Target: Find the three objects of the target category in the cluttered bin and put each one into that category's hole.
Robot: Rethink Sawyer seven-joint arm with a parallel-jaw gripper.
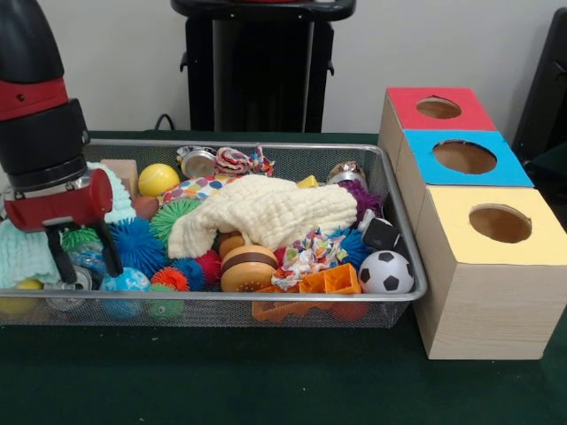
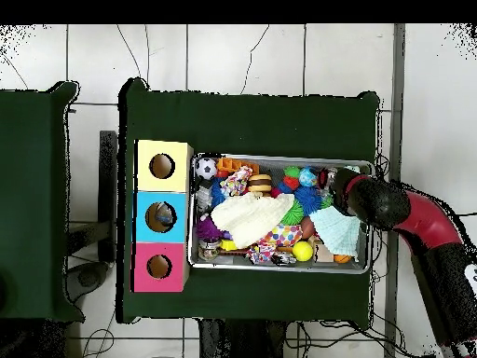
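My gripper (image 1: 86, 258) hangs open over the left end of the wire mesh bin (image 1: 266, 297), its black fingers (image 1: 61, 258) down among blue and green spiky balls (image 1: 137, 243) with nothing held. From overhead the gripper (image 2: 335, 179) is at the bin's (image 2: 279, 270) right end. A cream cloth (image 1: 266, 212) covers the bin's middle. A soccer ball (image 1: 386, 272), a yellow ball (image 1: 158, 179), a wooden burger toy (image 1: 248, 267) and an orange grid piece (image 1: 330, 282) lie around it. Red (image 1: 438, 107), blue (image 1: 464, 157) and yellow (image 1: 500, 223) holed boxes stand to the right.
A pale mint knitted cloth (image 1: 22, 252) lies beside the gripper at the bin's left end. A knotted rope toy (image 1: 239, 161) and a metal tin (image 1: 198, 163) sit along the back wall. The boxes (image 2: 160, 216) stand close against the bin's side. Green cloth (image 1: 221, 372) covers the table.
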